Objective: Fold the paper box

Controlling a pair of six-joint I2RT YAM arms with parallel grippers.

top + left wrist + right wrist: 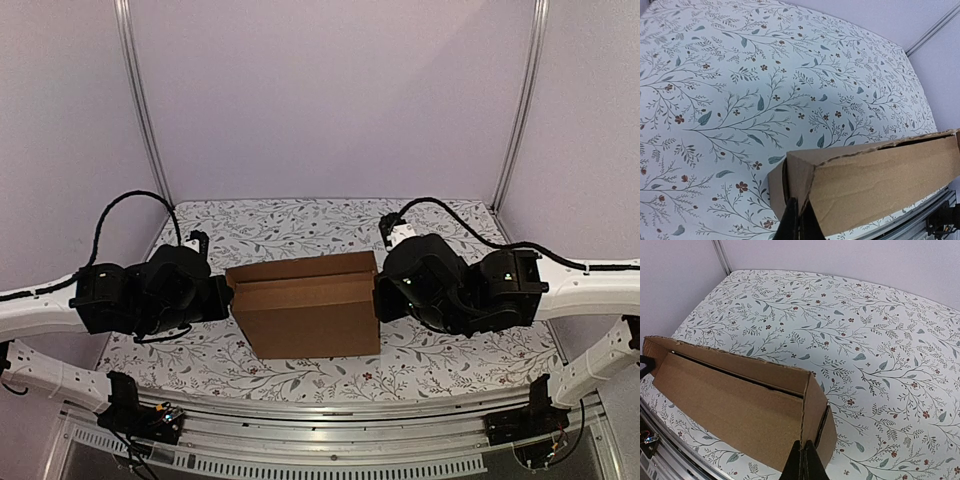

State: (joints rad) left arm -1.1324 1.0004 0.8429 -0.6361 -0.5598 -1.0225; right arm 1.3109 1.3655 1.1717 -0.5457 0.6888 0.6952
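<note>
- Paper box (305, 305), a plain brown cardboard mailer folded into a shallow rectangular shape, stands in the centre of the top view, on the lower half of the white tabletop printed with grey leaves and small red flowers (300, 225).
- Its lid panel lies on top with a dark slit showing along the back edge.
- Left gripper (228, 295), black with two fingers, meets the box's left end in the top view. In the left wrist view its fingers (799, 222) are pressed together at the bottom centre, right at the corner of the box (880, 182).
- Right gripper (378, 295), also black, meets the box's right end. In the right wrist view its fingers (802, 462) are closed together at the bottom centre, just under the vertical end edge of the box (735, 407).
- Whether either closed pair pinches a cardboard edge cannot be told.
- Silver metal rail (300, 440) runs along the bottom of the top view.
</note>
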